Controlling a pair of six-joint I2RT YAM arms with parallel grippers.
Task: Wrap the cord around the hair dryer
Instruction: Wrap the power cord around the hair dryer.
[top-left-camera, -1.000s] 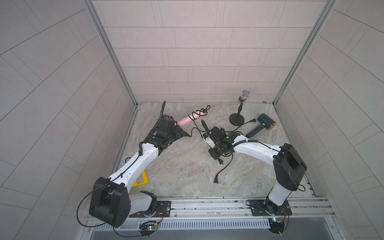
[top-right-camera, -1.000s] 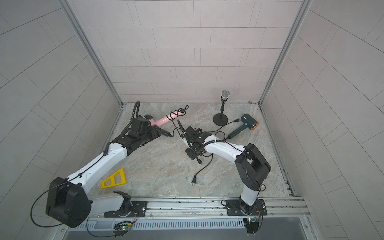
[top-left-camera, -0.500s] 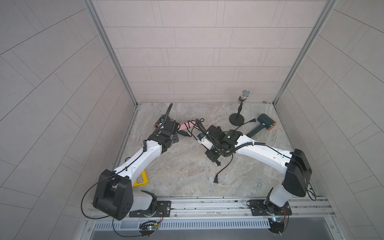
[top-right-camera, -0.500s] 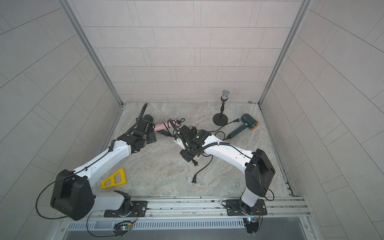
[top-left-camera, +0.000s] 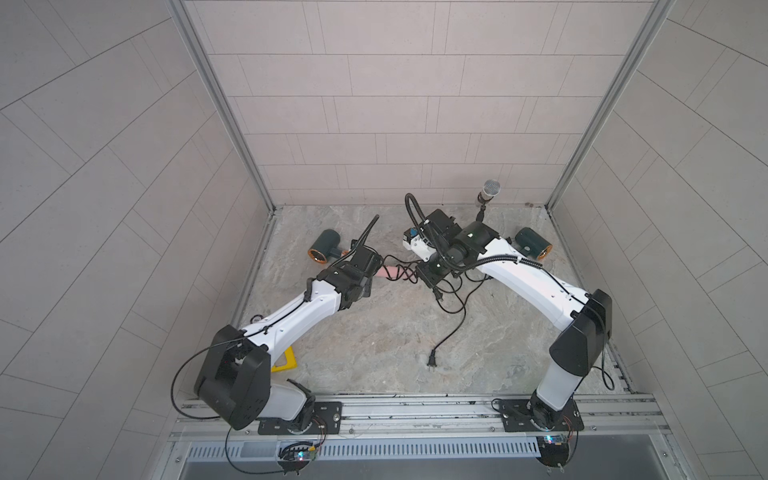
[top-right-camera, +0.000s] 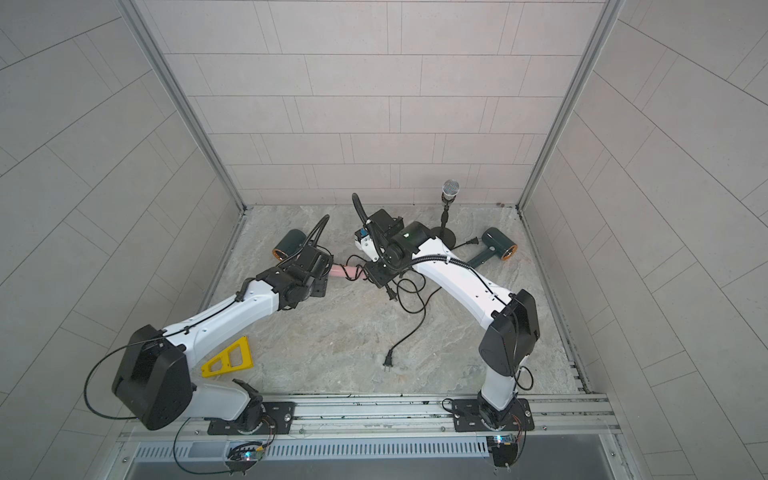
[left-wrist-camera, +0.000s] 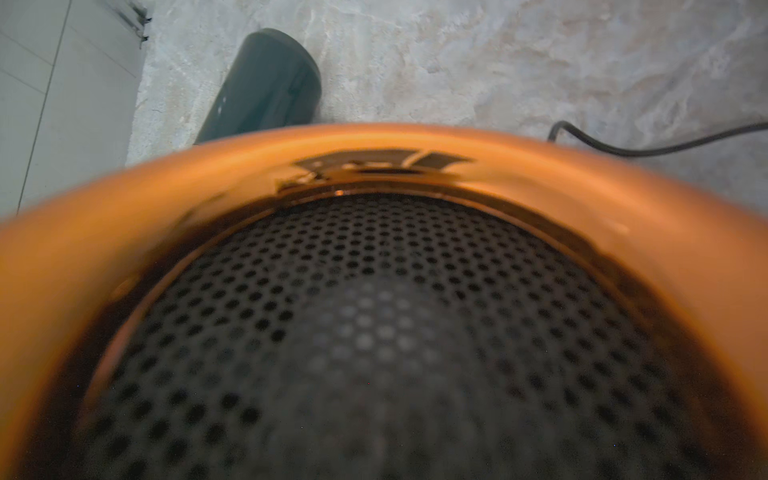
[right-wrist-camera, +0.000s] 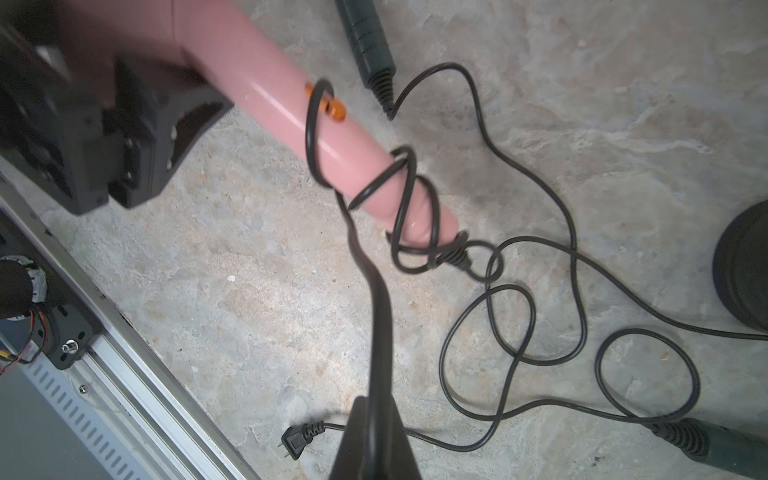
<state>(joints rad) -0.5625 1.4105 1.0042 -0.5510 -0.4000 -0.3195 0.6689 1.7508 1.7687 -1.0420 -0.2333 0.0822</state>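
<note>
Left pincer (top-left-camera: 374, 270) was clenched on the head of the pink hair dryer (right-wrist-camera: 291, 124), whose handle stuck out toward the right arm. The dryer was well off to the left-arm side of the microphone stand (top-right-camera: 450, 190) and nearer the front. The black cord (right-wrist-camera: 308, 137) looped loosely several times around the handle's end. Right pincer (right-wrist-camera: 374, 415) was pinched shut on the cord just beside the handle. Slack cable lay tangled on the bench (top-left-camera: 374, 332) in front of the stand. A dark green dryer (top-right-camera: 496, 245) lay just beside the stand.

Overhead pair, wrist views close on hair dryer (right-wrist-camera: 291, 124)
</note>
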